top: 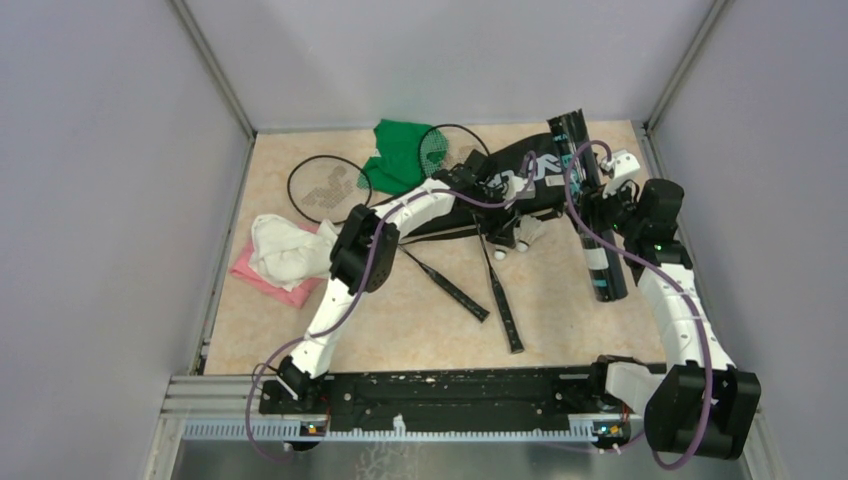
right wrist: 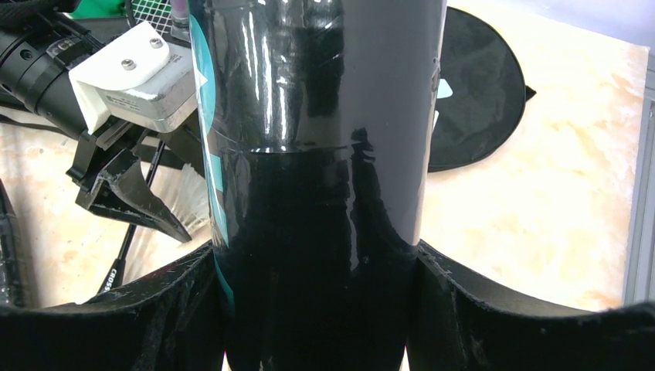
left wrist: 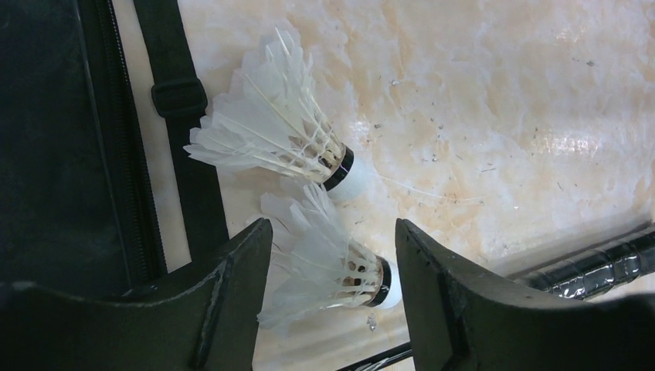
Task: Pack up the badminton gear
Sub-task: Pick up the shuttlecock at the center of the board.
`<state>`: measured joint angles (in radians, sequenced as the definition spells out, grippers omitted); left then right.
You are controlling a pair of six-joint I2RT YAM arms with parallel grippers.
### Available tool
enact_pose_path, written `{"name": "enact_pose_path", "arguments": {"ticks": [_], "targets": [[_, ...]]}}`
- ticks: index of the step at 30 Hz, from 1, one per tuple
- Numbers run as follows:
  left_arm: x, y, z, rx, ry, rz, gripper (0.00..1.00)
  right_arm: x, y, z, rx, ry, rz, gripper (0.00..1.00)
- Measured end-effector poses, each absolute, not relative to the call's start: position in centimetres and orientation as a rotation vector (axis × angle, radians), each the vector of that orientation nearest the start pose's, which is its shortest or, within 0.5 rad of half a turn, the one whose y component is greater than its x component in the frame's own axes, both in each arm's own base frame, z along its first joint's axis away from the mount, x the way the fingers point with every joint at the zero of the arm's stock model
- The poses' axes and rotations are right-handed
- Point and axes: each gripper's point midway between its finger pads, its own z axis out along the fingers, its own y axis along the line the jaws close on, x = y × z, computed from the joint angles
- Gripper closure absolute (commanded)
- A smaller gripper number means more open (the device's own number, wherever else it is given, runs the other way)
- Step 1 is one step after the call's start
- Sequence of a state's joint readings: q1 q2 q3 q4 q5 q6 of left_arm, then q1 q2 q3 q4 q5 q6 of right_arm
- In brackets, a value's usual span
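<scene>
The racket bag point(top: 545, 195) lay at the far middle of the table, not yet packed. Just right of it the right gripper point(right wrist: 315, 253) was clamped on the tube point(right wrist: 317, 154), both fingers pressed against its sides, holding it slanted above the table. The left racket point(top: 450, 290) and the right racket point(top: 505, 315) lay loose on the table, their handles pointing toward the arms.

Beside the bag's strap, 2 shuttlecocks lay on their sides. The left gripper point(left wrist: 332, 224) stood over the nearer shuttlecock point(left wrist: 332, 267), its jaws partly drawn in and flanking it closely at feathers and cork. Whether they already pressed on it could not be told. The farther shuttlecock point(left wrist: 270, 135) lay just beyond the fingertips, untouched.

The step in hand was probably picking up a shuttlecock for the tube. The next move called for a light pinch near the cork so the feathers did not crush, then a lift and cork-first alignment with the tube's mouth.
</scene>
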<state>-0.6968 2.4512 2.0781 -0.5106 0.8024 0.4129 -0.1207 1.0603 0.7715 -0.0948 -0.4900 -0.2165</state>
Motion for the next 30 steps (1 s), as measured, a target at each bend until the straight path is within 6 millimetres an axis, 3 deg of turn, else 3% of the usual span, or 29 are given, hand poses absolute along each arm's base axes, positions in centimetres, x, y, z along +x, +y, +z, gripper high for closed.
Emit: {"name": "enact_pose_path", "arguments": {"ticks": [16, 25, 30], "targets": [[36.0, -44.5, 5.2, 1.612, 1.837, -1.083, 0.53, 34.9, 3.5, 20.4, -0.416, 1.873, 0.266, 0.67], [35.9, -44.4, 6.1, 1.62, 1.821, -1.077, 0.62, 34.9, 3.6, 20.4, -0.419, 1.871, 0.273, 0.67], [35.9, -44.2, 6.9, 1.619, 1.81, -1.072, 0.73, 34.8, 3.7, 20.3, -0.421, 1.873, 0.276, 0.67]]}}
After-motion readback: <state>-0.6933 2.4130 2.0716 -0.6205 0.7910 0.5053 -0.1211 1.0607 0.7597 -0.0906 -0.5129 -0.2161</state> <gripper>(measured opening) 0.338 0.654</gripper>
